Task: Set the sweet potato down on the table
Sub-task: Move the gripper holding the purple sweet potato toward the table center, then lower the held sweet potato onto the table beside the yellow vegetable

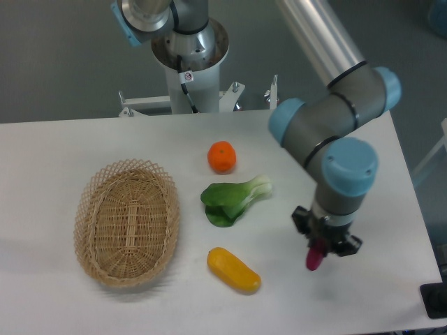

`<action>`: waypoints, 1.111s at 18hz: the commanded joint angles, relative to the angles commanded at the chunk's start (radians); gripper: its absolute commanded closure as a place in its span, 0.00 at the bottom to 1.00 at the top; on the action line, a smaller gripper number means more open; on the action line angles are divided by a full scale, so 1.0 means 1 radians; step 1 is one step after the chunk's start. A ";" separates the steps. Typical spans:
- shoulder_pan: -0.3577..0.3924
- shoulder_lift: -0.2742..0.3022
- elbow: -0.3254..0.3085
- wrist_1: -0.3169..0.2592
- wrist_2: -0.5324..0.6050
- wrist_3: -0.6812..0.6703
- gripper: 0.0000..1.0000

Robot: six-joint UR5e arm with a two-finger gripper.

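One job left: the gripper hangs low over the desk, fingers clenched on the sweet potato, which isn't yet set down.

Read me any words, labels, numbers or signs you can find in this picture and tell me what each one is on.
Small round sticker on the cable at the white robot base: a red and white mark, too small to read.
No readable text on the arm, the tool, the sweet potato, the wicker basket, the other produce or the table.
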 joint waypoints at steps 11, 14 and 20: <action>-0.020 -0.026 -0.129 0.196 0.052 0.006 0.82; -0.020 -0.052 -0.117 0.195 0.052 0.002 0.82; -0.020 -0.066 -0.109 0.203 0.051 0.000 0.72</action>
